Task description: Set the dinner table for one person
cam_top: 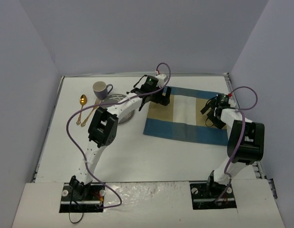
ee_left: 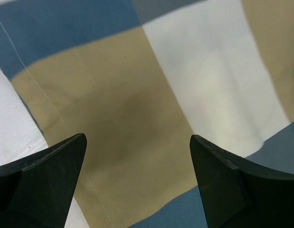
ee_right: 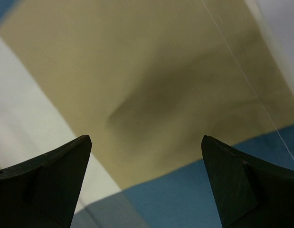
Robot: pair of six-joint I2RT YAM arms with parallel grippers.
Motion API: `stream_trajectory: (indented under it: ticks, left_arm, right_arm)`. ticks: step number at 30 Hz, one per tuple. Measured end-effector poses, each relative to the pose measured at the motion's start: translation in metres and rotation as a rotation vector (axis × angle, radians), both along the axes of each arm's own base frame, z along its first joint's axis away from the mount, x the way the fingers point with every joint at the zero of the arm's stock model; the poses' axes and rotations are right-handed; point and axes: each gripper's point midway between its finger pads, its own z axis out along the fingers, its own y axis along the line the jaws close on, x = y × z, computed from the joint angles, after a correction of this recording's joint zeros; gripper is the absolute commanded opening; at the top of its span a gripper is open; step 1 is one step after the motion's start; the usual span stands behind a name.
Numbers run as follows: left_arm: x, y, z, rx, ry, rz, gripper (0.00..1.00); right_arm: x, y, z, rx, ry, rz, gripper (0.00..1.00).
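Top external shows the table (cam_top: 137, 156) under both arms, the mat (cam_top: 184, 116) lying flat right of centre. Left gripper (cam_top: 161, 96) hangs over its left end and right gripper (cam_top: 212, 114) over its right, both spread and holding nothing. The mat looks laid. Next, I'd say, the left arm fetches the plate (cam_top: 113, 99), beside the mug (cam_top: 101, 89) and cutlery (cam_top: 84, 110).

white arms (cam_top: 130, 102) with black joints, purple cables (cam_top: 67, 124) and dark hands (ee_left: 137, 137).

No readable text, labels or numbers appear, as far as visible.
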Motion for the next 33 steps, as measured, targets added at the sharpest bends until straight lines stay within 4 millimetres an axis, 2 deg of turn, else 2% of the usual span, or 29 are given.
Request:
stream_trajectory:
  ticks: [1, 2, 5, 9, 17, 20, 24, 33]
  left_arm:
    - [-0.003, 0.000, -0.013, 0.018, 0.018, -0.012, 0.87]
    - [-0.005, 0.001, -0.026, 0.036, 0.039, -0.017, 0.87]
    - [-0.012, 0.007, -0.061, 0.080, 0.095, -0.016, 0.87]
    - [-0.006, 0.011, -0.064, 0.079, 0.086, 0.039, 0.87]
    - [0.002, 0.020, -0.063, 0.004, 0.116, 0.235, 0.87]
    - [0.005, 0.020, -0.061, -0.027, 0.131, 0.276, 0.87]
    - [0.011, 0.022, -0.060, -0.027, 0.135, 0.294, 0.87]
    - [0.043, 0.024, -0.060, -0.034, 0.102, 0.305, 0.88]
  right_arm:
    - [-0.010, 0.001, -0.011, 0.003, 0.027, -0.008, 0.97]
    - [-0.010, 0.000, -0.012, 0.004, 0.019, -0.013, 0.97]
    - [0.003, -0.002, -0.009, 0.004, -0.033, -0.019, 0.96]
    - [0.019, -0.007, -0.011, -0.006, -0.060, -0.015, 0.95]
    - [0.080, -0.023, -0.008, -0.047, -0.132, 0.035, 0.95]
    - [0.097, -0.028, -0.007, -0.056, -0.153, 0.043, 0.95]
    - [0.103, -0.031, -0.007, -0.053, -0.161, 0.043, 0.95]
    - [0.110, -0.034, -0.007, -0.040, -0.193, 0.039, 0.96]
